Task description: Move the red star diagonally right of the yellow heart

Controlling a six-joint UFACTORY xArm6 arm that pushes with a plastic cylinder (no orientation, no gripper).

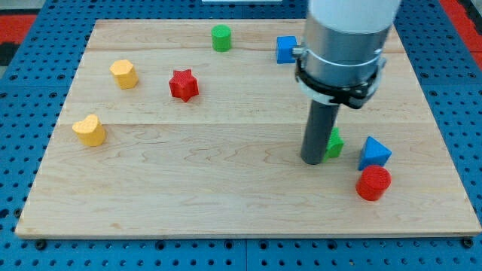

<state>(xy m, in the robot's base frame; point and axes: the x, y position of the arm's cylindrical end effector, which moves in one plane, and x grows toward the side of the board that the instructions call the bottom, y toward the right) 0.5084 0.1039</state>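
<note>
Nearest the view's bottom sits a red cylinder [373, 183] on the wooden tabletop [226, 196], at the view's lower right. Touching it from above and slightly right is a blue triangular block [374, 153]. Just left of that, a green block [334, 143] peeks out from behind the rod, its shape mostly hidden. My tip [314, 161] rests on the tabletop right against that green block, on its left side, and near the blue triangle and red cylinder. This arm carries no gripper, so nothing opens, closes or clamps; the rod simply stands upright under the grey arm housing.

Well apart from my tip, toward the view's upper left, lies the red star [183, 84]. Left of it is a yellow block [124, 74] with a rounded, faceted shape. Lower and further left, near the tabletop's left edge, sits the yellow heart [89, 129]. So the red star is up and to the right of the heart, with clear wood between them.

Along the view's top stand a green cylinder [221, 38] and a blue block [285, 49], the latter partly hidden by the arm
</note>
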